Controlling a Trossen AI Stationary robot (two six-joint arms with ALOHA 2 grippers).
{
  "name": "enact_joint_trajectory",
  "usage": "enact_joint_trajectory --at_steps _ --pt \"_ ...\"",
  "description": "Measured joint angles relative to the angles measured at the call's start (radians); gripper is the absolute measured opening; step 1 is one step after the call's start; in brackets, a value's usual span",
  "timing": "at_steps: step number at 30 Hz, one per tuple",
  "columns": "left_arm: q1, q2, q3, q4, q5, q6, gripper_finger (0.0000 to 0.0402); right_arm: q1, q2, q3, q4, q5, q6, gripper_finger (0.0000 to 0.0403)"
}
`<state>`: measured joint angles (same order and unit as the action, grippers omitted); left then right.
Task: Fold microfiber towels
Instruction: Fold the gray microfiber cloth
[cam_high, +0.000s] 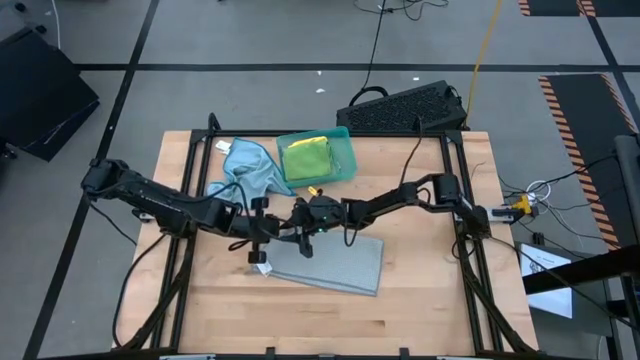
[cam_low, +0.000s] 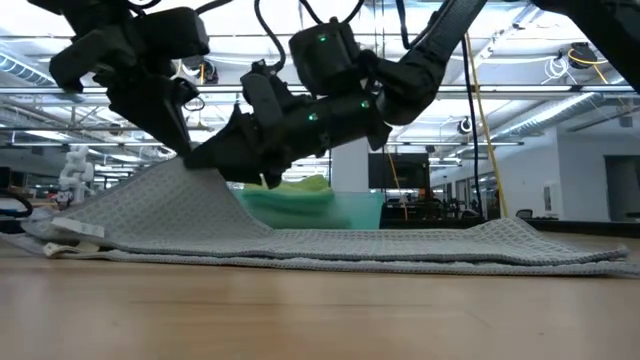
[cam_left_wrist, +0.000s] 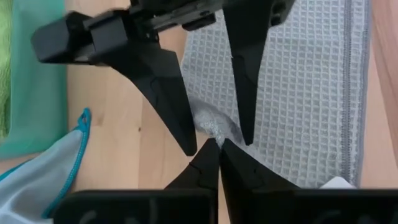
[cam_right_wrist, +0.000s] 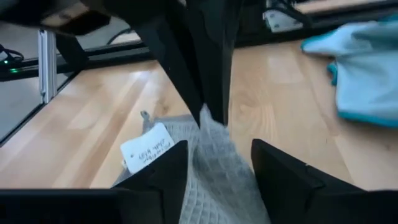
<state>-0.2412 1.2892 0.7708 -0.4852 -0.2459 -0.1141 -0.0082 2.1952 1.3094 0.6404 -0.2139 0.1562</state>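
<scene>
Grey towel (cam_high: 330, 262): lying flat at the middle of the table (cam_high: 420, 310), 1 corner lifted, a white tag (cam_right_wrist: 146, 149) showing at its edge.
Left gripper (cam_left_wrist: 216, 144): I am pinching that raised corner with my 2 fingers clamped together on the cloth.
Right gripper (cam_right_wrist: 214, 165): I am holding my fingers apart, 1 on each side of the same raised fold, just beside my left fingertips.
Light blue towel (cam_high: 248, 168): lying crumpled beside the teal tray (cam_high: 345, 150).
Tray contents: yellow-green cloth (cam_high: 308, 157) sitting inside.
</scene>
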Motion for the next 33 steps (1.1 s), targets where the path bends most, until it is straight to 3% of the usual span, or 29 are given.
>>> enact_joint_trajectory --at_steps 6,11,16,27,33 --pt "-0.019 0.000 0.000 -0.005 0.000 -0.006 0.0004 -0.001 -0.001 0.000 0.023 -0.022 -0.039 0.0090" --pt "-0.030 0.000 0.000 0.024 -0.001 -0.044 0.0024 -0.003 -0.001 0.000 0.028 -0.061 -0.054 0.0012" --pt "-0.041 0.000 0.000 0.006 -0.015 -0.262 0.0072 -0.010 -0.001 0.000 0.022 -0.056 -0.095 0.0013" --pt "-0.202 0.000 -0.143 -0.025 -0.086 -0.883 0.0271 -0.021 -0.051 -0.009 -0.090 -0.074 -0.172 0.0004" --pt "-0.296 0.000 -0.224 0.101 -0.090 -1.122 0.0300 -0.022 -0.051 -0.009 -0.100 -0.072 -0.172 0.0004"
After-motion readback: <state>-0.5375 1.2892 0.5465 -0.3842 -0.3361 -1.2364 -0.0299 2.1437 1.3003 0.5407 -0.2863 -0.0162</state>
